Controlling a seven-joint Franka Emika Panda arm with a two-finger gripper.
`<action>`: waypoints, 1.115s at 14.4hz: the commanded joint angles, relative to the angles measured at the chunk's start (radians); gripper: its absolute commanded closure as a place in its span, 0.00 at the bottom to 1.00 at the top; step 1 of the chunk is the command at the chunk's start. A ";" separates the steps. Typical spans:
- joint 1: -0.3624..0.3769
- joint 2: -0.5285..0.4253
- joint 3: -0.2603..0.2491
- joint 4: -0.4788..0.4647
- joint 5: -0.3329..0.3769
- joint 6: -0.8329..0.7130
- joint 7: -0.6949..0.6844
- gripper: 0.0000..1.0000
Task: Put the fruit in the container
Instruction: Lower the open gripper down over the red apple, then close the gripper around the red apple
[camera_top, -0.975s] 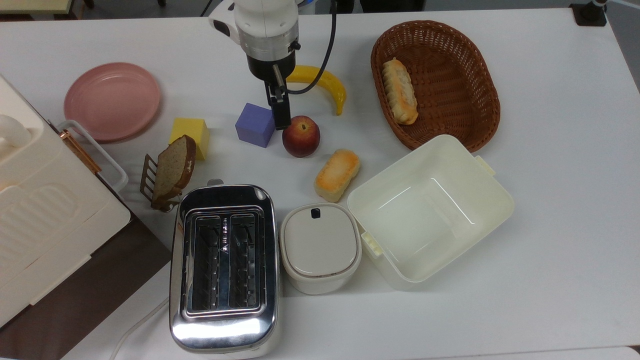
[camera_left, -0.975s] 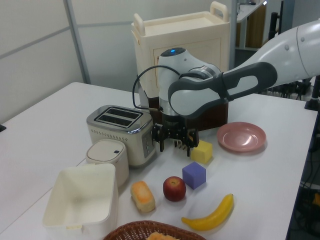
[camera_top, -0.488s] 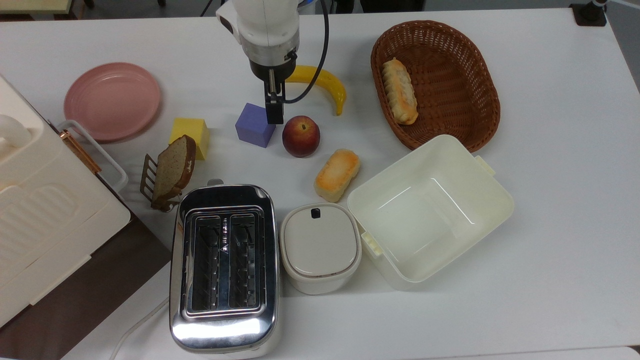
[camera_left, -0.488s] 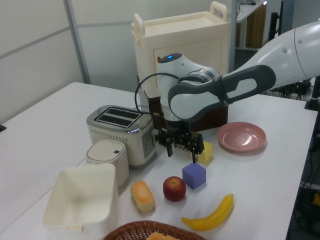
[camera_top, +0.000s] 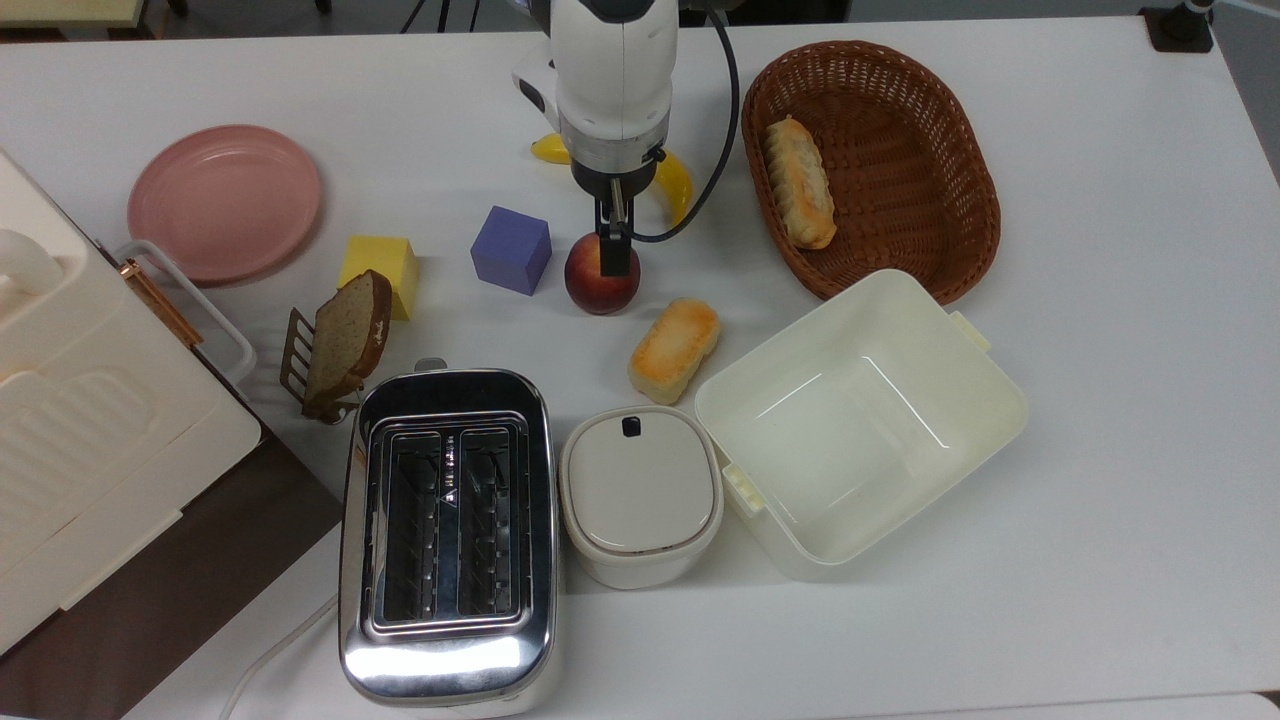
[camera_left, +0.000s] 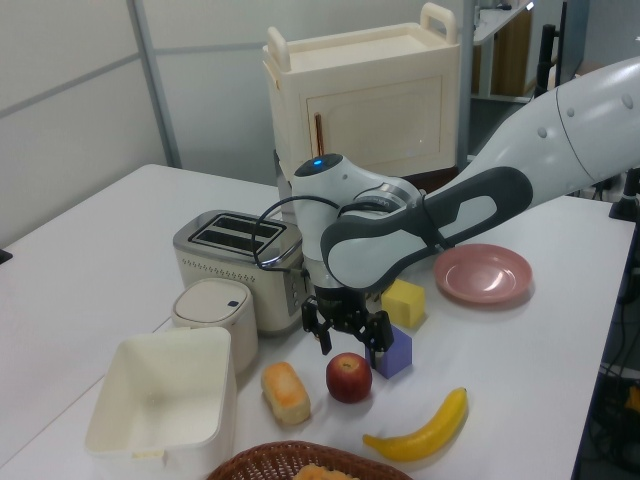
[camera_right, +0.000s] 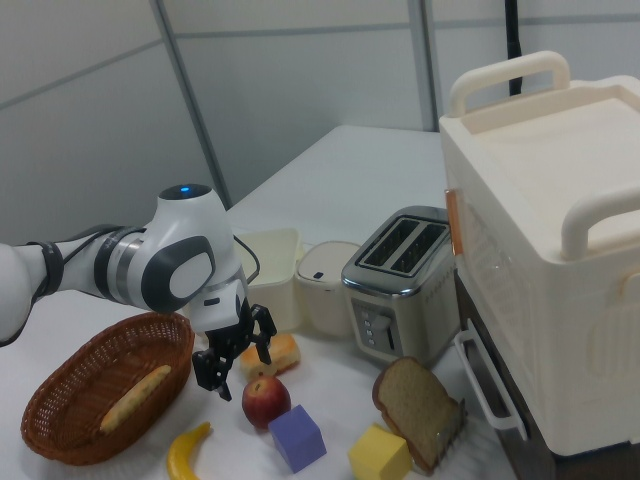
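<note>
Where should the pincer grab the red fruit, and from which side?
Take the fruit across its widest middle, coming straight down from above. It is round and sits stem dimple up on the table, and the open pincer hovers just over it. The purple cube stands apart from it on the top view's left, so a finger probably fits there.

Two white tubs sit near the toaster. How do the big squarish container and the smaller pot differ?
The container is open and empty; the pot has a lid on with a small dark mark. The container is larger and has side tabs. In the top view the pot stands between the toaster and the container. Both are cream-white with rounded corners.
</note>
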 joint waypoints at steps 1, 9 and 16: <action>0.022 -0.033 -0.039 -0.041 -0.017 0.074 0.020 0.00; 0.024 -0.013 -0.042 -0.077 -0.037 0.120 0.033 0.00; 0.024 0.022 -0.042 -0.091 -0.066 0.158 0.033 0.00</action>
